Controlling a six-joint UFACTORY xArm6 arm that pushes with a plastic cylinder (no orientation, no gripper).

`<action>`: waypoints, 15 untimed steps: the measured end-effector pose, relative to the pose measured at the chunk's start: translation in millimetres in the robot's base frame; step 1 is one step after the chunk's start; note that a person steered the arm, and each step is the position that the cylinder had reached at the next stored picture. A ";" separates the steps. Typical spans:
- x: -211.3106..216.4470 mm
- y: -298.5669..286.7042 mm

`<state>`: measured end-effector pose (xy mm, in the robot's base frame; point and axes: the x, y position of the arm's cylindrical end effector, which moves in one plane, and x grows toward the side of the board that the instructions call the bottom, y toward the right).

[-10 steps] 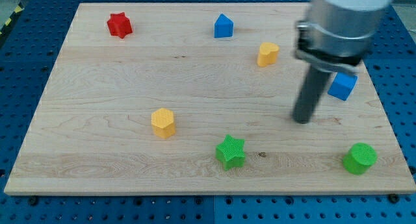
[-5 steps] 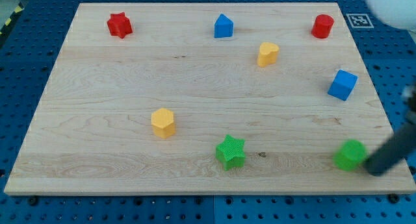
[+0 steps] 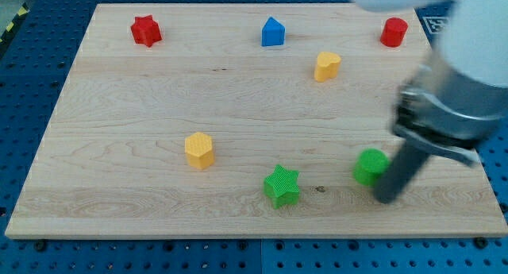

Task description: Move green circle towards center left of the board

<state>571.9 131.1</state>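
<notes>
The green circle point(image 3: 369, 166) lies on the wooden board point(image 3: 159, 107) at the lower right, right of the green star point(image 3: 282, 185). My tip point(image 3: 386, 198) is just right of and slightly below the green circle, touching or nearly touching its right side. The arm's grey body covers the board's right side, hiding the blue cube.
A yellow hexagon point(image 3: 199, 150) sits left of the green star. A yellow heart-like block point(image 3: 326, 66) is at upper middle right. A blue house-shaped block point(image 3: 272, 32) and a red star point(image 3: 146, 30) are near the top edge. A red cylinder point(image 3: 393, 32) is at the top right.
My tip swung down around the right of the green circle and then pushed it left and slightly up, from near the lower right corner to closer to the green star.
</notes>
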 end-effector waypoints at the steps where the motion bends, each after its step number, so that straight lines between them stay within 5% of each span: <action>1: -46.3 -66.2; 5: -9.8 5.0; 8: -77.7 -74.5; 10: -29.7 8.7; 11: -47.1 50.1; 14: -120.1 -113.3; 15: -119.4 -82.8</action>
<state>452.5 48.3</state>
